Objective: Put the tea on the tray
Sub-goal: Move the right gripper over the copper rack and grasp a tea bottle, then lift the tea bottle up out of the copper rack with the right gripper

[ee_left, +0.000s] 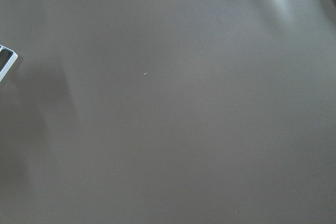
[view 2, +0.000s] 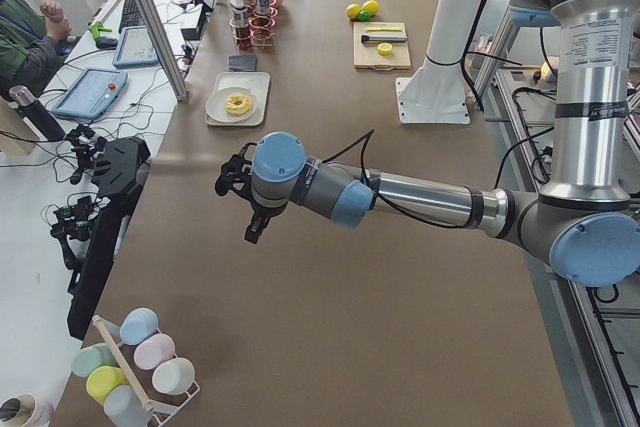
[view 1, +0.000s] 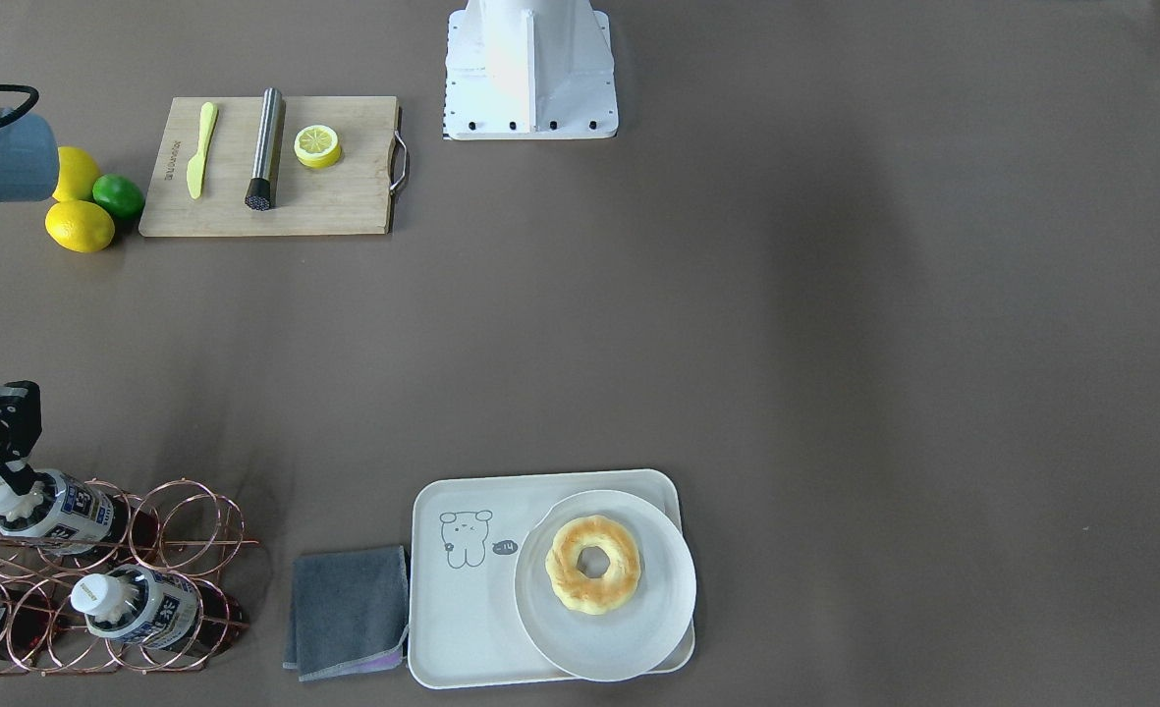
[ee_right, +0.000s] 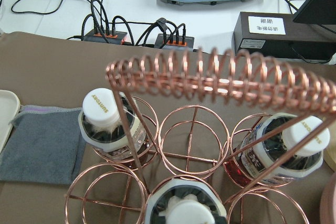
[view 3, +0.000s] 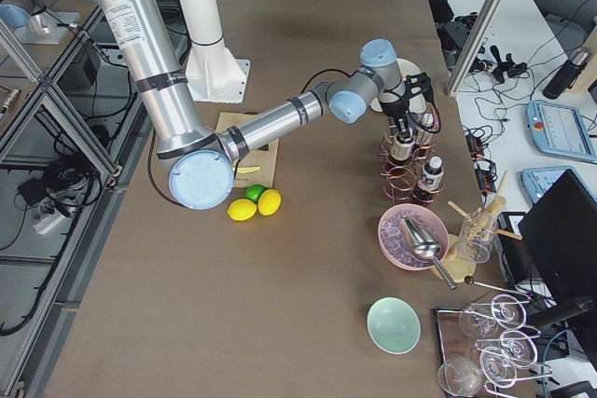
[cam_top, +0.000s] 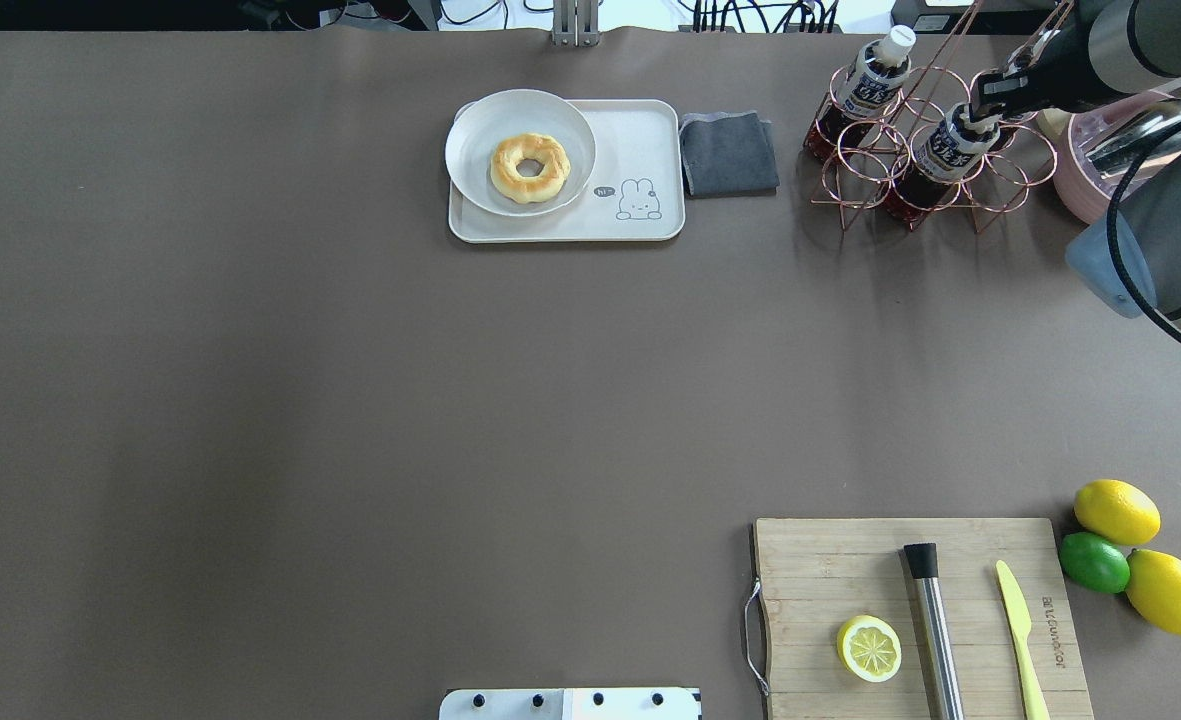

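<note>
Three tea bottles stand upright in a copper wire rack (view 1: 196,535). My right gripper (view 1: 0,476) is at the white cap of the upper bottle (view 1: 59,513), its jaws either side of the cap and closed on it. It also shows in the overhead view (cam_top: 980,110), over the same bottle (cam_top: 945,155). In the right wrist view that cap (ee_right: 184,214) is at the bottom edge; no fingers show. The cream tray (view 1: 462,628) with the rabbit drawing lies to the side, apart from the rack. My left gripper (view 2: 252,232) hangs over bare table; it is open.
A white plate (view 1: 629,648) with a doughnut (view 1: 594,565) covers half the tray. A grey cloth (view 1: 349,609) lies between tray and rack. A cutting board (view 1: 344,196) with a knife, a metal rod and a lemon half, and whole lemons (view 1: 79,226), sit near the robot. A pink bowl (cam_top: 1100,170) stands beside the rack.
</note>
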Available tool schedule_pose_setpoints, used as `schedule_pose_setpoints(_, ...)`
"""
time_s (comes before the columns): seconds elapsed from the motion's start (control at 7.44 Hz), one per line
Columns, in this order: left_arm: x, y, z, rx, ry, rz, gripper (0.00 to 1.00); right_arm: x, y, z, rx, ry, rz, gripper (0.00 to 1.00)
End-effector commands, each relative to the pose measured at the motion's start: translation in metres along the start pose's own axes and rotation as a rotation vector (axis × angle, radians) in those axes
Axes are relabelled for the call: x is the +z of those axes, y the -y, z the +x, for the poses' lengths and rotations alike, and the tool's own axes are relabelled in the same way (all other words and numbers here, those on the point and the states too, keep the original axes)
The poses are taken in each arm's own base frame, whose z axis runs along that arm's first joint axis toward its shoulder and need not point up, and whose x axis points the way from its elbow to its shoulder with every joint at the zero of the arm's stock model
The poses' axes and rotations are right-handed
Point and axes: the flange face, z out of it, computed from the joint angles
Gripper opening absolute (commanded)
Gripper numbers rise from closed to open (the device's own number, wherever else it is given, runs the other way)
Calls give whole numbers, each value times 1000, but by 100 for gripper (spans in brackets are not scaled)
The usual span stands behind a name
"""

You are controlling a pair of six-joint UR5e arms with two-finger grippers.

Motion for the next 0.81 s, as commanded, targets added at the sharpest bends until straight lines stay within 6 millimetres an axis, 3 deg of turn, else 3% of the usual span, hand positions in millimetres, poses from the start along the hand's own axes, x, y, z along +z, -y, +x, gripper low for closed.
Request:
schedule_pose_setpoints(0.0, 0, 0, 0, 1, 0, 1, 98, -27, 17, 1, 11, 41, 11, 0)
schedule_pose_setpoints(0.4, 1, -5, -2, 0, 0, 0, 98, -62, 27, 12, 30, 101, 10, 0)
schedule_pose_setpoints(0.67, 1, -7, -2, -1, 0, -1, 98, -110, 31, -12, 52, 100, -10, 0)
